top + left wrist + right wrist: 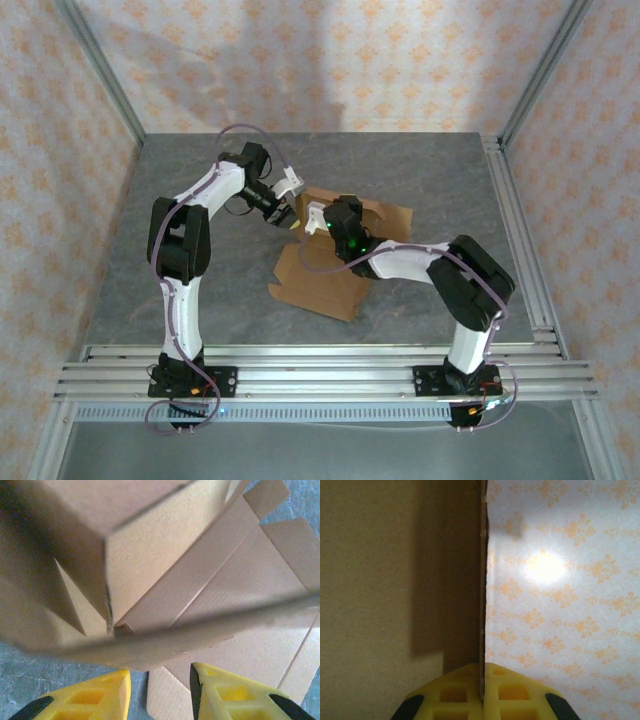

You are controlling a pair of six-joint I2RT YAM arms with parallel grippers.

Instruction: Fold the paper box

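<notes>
The paper box (pixel 320 285) is plain brown cardboard, part flat on the grey table and part raised at its far end. My right gripper (pixel 316 222) holds a raised panel there. In the right wrist view the right gripper (pixel 482 667) is shut on that thin panel (pixel 385 580), seen edge-on between the yellow fingers. My left gripper (pixel 287 213) hovers just left of the raised part. In the left wrist view its yellow fingers (pixel 215 690) stand apart, the left gripper (pixel 160 672) open, with folded walls of the box (pixel 165 545) close ahead and a flat flap below the gap.
The grey table (pixel 230 211) is bordered by aluminium rails along the front (pixel 320 365) and the right side (pixel 520 230). Patterned walls enclose the back and both sides.
</notes>
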